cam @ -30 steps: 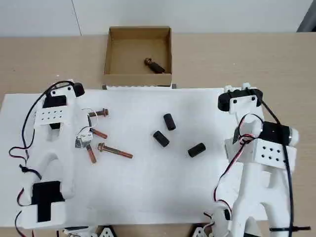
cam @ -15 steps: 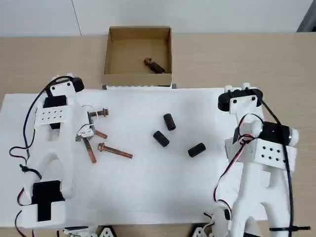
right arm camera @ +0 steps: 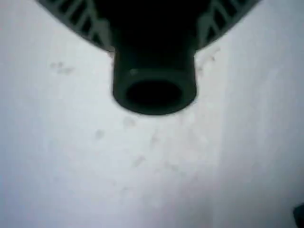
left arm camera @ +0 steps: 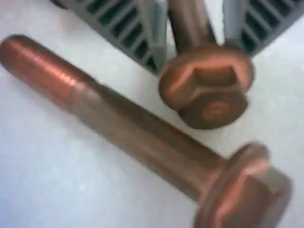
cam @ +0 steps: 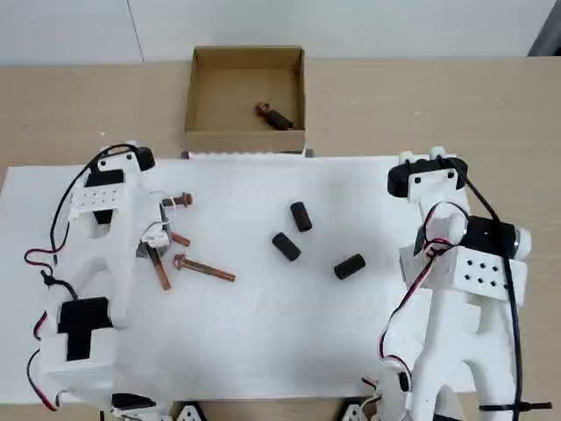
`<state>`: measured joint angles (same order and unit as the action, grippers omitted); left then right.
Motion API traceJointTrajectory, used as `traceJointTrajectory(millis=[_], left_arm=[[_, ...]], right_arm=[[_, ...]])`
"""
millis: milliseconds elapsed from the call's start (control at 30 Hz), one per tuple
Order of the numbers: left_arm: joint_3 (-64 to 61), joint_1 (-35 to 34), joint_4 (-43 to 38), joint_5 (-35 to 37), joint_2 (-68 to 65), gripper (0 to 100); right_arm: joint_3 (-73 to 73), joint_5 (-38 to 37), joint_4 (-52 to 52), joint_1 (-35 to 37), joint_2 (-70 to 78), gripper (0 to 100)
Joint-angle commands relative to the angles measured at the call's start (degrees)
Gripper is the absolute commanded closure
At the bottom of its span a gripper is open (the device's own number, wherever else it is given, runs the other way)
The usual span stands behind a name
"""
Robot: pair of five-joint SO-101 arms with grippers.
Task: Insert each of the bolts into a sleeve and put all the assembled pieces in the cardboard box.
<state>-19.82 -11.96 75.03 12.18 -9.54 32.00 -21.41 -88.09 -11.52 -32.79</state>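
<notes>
At twelve o'clock, cardboard box (cam: 200,96) holds one assembled piece (cam: 274,116). Left gripper (left arm camera: 192,28), nine o'clock, clamps bolt (left arm camera: 206,88); right gripper (right arm camera: 154,23), three o'clock, grips sleeve (right arm camera: 154,83). Three loose sleeves (cam: 286,246) at centre and loose bolts (cam: 203,268) remain unassembled.

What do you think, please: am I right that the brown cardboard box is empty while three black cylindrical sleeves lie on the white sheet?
Not empty: in the high view the brown cardboard box holds one copper bolt in a black sleeve. Three black cylindrical sleeves do lie on the white sheet.
</notes>
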Motion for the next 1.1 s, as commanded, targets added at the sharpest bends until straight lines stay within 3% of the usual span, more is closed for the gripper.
traceJointTrajectory(millis=[0, 67, 333, 467, 667, 1067], left_arm=[[2.5, -0.4, -2.2, -0.1, -0.7, 96], [2.5, -0.3, -2.4, -0.4, -1.3, 100], [2.5, 0.1, -1.8, -0.6, 0.5, 100], [2.5, 1.1, -1.3, -0.7, 5.6, 100], [2.5, 5.2, 3.6, -6.1, 16.7, 100], [0.8, 11.0, 5.8, -12.1, 45.7, 100]], right_arm=[[-0.4, -0.2, -0.2, -0.2, -1.9, 99.5], [-0.4, -0.2, -0.2, -0.2, -1.9, 99.5], [-1.3, 0.0, -3.2, 0.7, -2.3, 99.5], [-4.1, 4.4, -7.8, 3.2, -6.6, 99.5], [-4.7, 6.9, -9.6, 8.4, -17.7, 99.5], [-3.2, 7.4, -8.7, 7.2, -34.5, 99.5]])
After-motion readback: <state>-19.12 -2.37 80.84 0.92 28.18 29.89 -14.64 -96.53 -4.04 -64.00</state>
